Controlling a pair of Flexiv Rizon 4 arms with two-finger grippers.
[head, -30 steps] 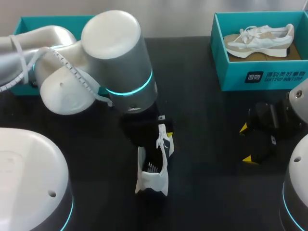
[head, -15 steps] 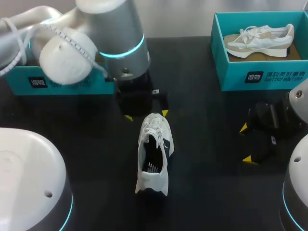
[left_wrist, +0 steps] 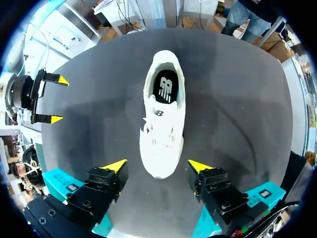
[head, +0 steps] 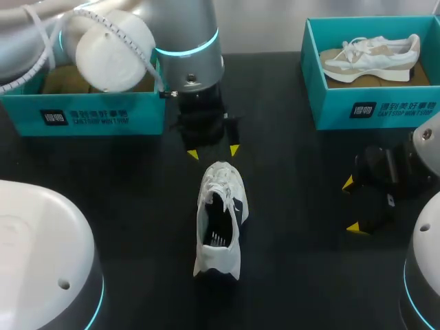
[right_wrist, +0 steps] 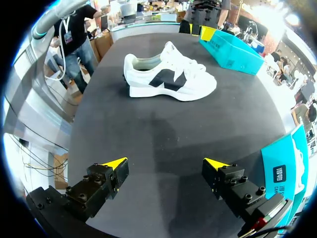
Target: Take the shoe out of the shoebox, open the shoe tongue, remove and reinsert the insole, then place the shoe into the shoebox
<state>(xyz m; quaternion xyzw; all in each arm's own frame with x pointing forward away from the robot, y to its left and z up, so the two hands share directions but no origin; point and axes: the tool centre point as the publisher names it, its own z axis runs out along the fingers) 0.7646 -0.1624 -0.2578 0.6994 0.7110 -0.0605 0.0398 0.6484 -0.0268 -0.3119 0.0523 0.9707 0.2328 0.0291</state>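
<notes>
The black table (head: 295,206) carries a left shoebox (head: 103,118) and a right shoebox (head: 371,110) along its far side. The white shoe (head: 220,220) stands upright mid-table, outside both. The left gripper (head: 214,152) hangs just past its toe with fingers apart, and the right gripper (head: 350,205), well off to the side, is likewise spread and empty.

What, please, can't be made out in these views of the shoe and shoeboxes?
Left shoebox interior, head view: mostly covered by the left arm.
Insole front, left wrist view: under the tongue of the white shoe.
Right shoebox right wall, head view: cut off by the edge.
</notes>
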